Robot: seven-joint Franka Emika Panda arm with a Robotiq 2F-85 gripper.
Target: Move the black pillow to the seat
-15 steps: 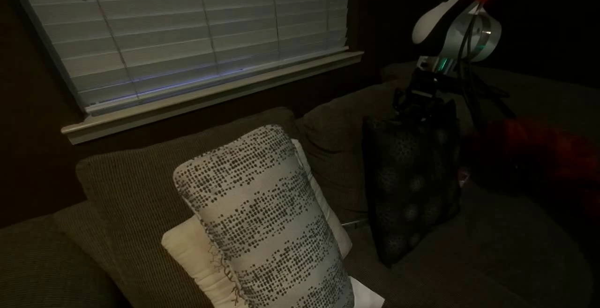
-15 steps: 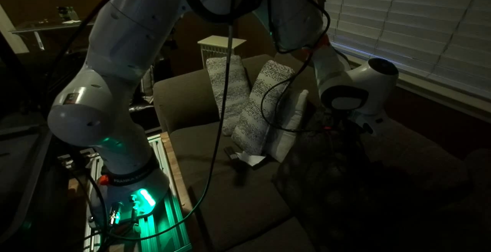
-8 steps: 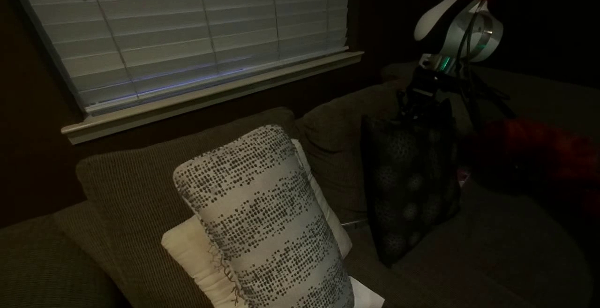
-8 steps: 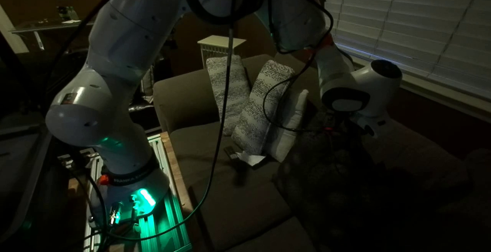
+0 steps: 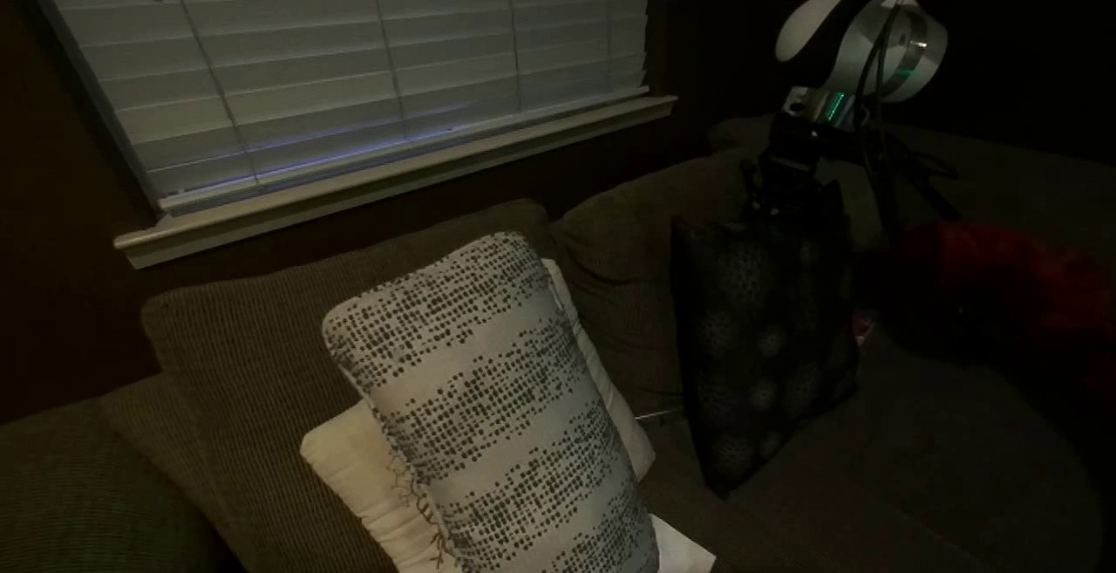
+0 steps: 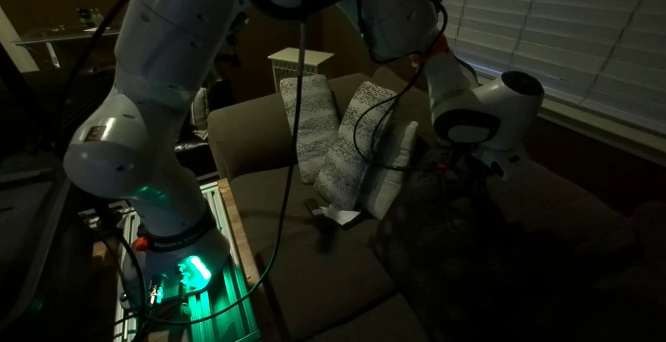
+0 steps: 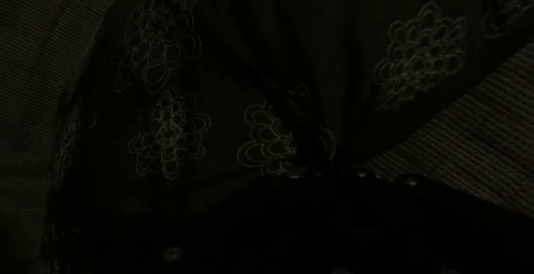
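Note:
The black pillow point(image 5: 767, 355) stands upright in an exterior view, its lower corner on the dark brown-grey seat point(image 5: 907, 468) of the sofa. My gripper point(image 5: 789, 209) is at its top edge, coming from above. Pale flower outlines cover the pillow point(image 7: 225, 132) in the wrist view, and its cloth folds converge at the gripper point(image 7: 323, 172), which is shut on a pinch of fabric. The fingertips themselves are lost in darkness. In an exterior view the pillow point(image 6: 432, 243) is a dim shape below the wrist, beside the lit part of the seat point(image 6: 317, 279).
A speckled pillow point(image 5: 497, 399) and a cream pillow point(image 5: 357, 460) lean against the back cushion point(image 5: 261, 329). White paper point(image 6: 338, 214) lies on the seat near them. A red cloth point(image 5: 1003, 276) is beyond the black pillow. A window sill point(image 5: 392, 176) runs behind the sofa.
The gripper's jaws have closed on the pillow's top edge. In an exterior view the wrist has risen a little and shifted slightly right. The pillow has hardly moved.

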